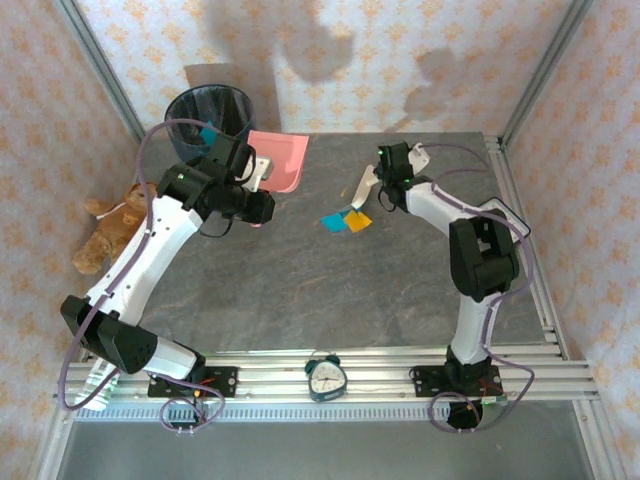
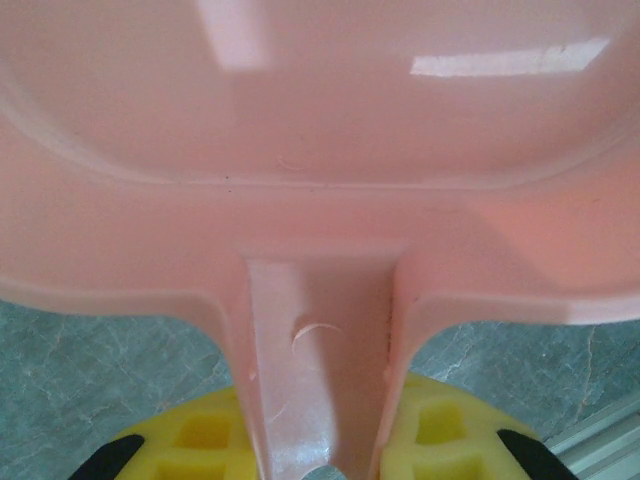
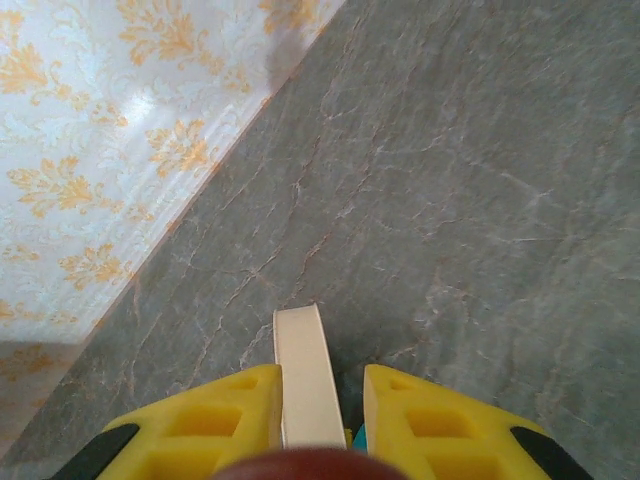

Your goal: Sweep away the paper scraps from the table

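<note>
Top: left gripper (image 1: 262, 172) clamps pink dustpan (image 1: 283, 158) at 11 o'clock above table (image 1: 300, 290); paper scraps (image 1: 345, 220) at 1 o'clock | Left wrist: fingers (image 2: 200, 435) pinch pan handle (image 2: 320, 380) | Right wrist: right gripper (image 3: 315, 410) closed on cream handle (image 3: 305, 370) — dustpan well apart, a stroke may scatter scraps.

The big grey table (image 1: 300, 290) has a few paper scraps (image 1: 345, 221) on it, blue and yellow, toward the far side. A little clock (image 1: 326, 378) sits at the near edge.
</note>
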{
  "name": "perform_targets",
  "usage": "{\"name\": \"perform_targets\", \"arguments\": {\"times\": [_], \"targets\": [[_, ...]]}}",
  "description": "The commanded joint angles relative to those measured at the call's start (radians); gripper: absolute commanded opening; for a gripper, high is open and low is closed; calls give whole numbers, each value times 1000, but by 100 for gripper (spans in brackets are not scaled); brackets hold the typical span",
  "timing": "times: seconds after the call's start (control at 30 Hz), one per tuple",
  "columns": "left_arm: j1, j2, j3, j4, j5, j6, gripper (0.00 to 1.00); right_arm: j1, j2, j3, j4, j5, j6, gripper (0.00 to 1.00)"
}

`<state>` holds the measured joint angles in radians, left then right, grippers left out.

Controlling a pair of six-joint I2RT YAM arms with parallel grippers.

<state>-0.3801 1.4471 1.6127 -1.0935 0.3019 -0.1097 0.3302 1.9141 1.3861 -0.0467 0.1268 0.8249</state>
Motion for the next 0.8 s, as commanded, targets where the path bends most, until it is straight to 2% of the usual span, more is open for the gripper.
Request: {"name": "perform_targets", "arguments": {"times": [0.0, 0.2, 0.4, 0.57, 0.77], "targets": [[-9, 1, -7, -13, -10, 15, 0, -2, -84, -48, -78, 72, -36, 0], [-23, 5, -17, -17, 0, 19, 0, -1, -188, -150, -83, 101, -65, 0], [-38, 24, -7, -28, -6, 32, 0, -2, -232, -161, -69, 94, -103, 0], [-38, 37, -20, -40, -34, 54, 0, -1, -268, -152, 15, 24, -194, 0], [-42, 80, -40, -79, -60, 100, 0, 0, -315, -115, 21, -66, -335, 0]]}}
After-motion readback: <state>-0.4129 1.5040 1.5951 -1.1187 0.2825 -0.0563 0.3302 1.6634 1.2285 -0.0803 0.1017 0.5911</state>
